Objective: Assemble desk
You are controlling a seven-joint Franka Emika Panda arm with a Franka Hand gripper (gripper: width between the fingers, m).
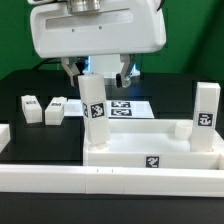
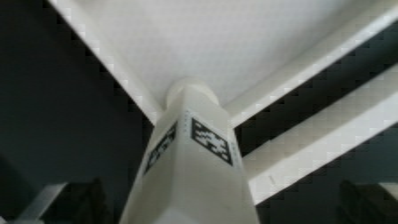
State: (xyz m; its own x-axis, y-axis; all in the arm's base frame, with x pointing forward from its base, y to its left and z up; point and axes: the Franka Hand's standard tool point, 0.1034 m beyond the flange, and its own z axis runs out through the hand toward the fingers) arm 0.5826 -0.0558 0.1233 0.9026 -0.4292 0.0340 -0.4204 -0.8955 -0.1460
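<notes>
"Holding anything in your fingers?"
"No. My fingers [image 1: 124, 70] are spread wide apart, and my gripper [image 1: 100, 72] grips nothing. A white leg [image 1: 95, 125] stands between them, and I cannot see either finger touching it."
"Where does that leg stand?"
"It stands up, leaning just a little, in a corner of the tabletop [image 1: 120, 158], on the exterior view's left. A small black-and-white tag [image 2: 214, 140] sits on its side. My wrist view looks along the leg to the white tabletop past it."
"Where is the tabletop?"
"It lies flat on the black table [image 1: 40, 135], rim up, near the front rail [image 1: 110, 186]."
"And the other legs?"
"A second leg [image 1: 205, 115] stands up at the tabletop's end on the exterior view's right. A third leg [image 1: 32, 108] and a fourth leg [image 1: 57, 108] lie on the table on the exterior view's left, just beside each other and apart from the tabletop."
"What is that flat sheet?"
"That is the marker board [image 1: 128, 108]. It lies on the table behind the tabletop."
</notes>
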